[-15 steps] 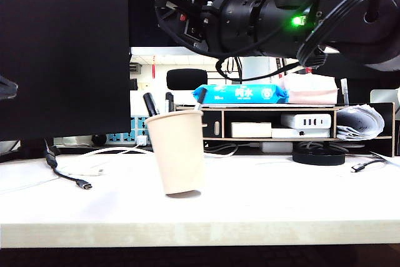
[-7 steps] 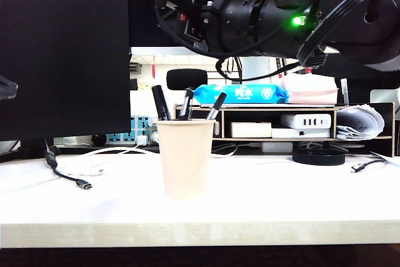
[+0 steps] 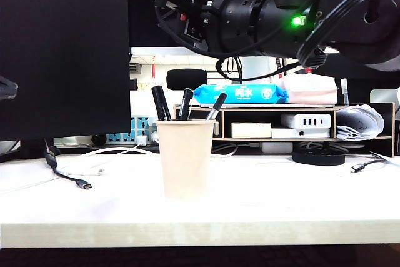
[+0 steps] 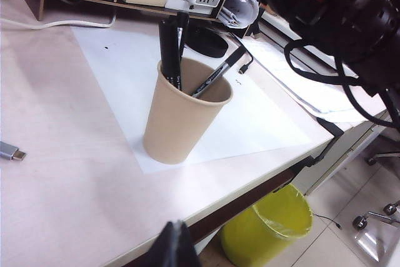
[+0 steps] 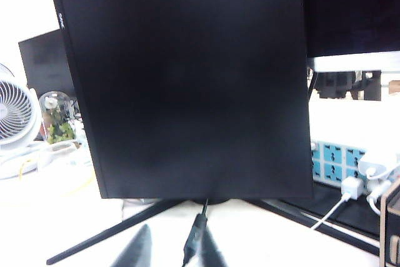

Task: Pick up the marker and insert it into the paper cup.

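The paper cup [image 3: 185, 157] stands upright near the middle of the table, on a white sheet [image 4: 262, 123]. The thick black marker [image 3: 160, 102] rests inside it, leaning on the rim, its white label showing in the left wrist view [image 4: 169, 48]. Two slimmer dark pens [image 3: 216, 105] stand in the same cup [image 4: 178, 117]. My left gripper [image 4: 177, 245] is shut and empty, held back off the table's front edge. My right gripper [image 5: 175, 251] is open with nothing between its fingers, facing the monitor; its arm [image 3: 250, 20] hangs high above the cup.
A large black monitor [image 3: 62, 48] fills the left rear. A wooden shelf [image 3: 281, 123] with chargers and tissue packs stands behind the cup. A USB cable [image 3: 75, 179] lies at the left. A yellow bin [image 4: 269, 226] sits below the table edge.
The cup was tilted a second ago and now stands upright, slightly to the right. The marker and pens in it have settled. Neither arm has moved.
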